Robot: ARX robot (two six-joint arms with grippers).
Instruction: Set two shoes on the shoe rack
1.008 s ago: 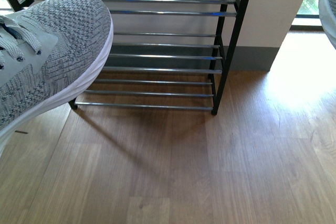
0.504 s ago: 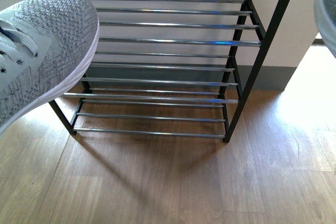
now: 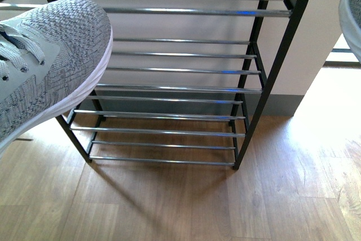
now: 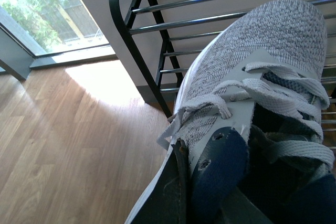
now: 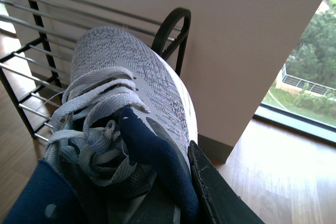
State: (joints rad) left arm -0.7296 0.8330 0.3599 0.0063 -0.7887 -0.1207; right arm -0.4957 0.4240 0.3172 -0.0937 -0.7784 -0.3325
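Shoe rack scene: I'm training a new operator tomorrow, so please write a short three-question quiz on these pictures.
1. True or false: the left sneaker already rests on the shoe rack.
2. How many shoes lie on the rack's visible rods? A) none B) one C) two
3. What colour is the right sneaker's lining?
Key: 1 false, it is held up in front of the rack; 2 A; 3 navy.
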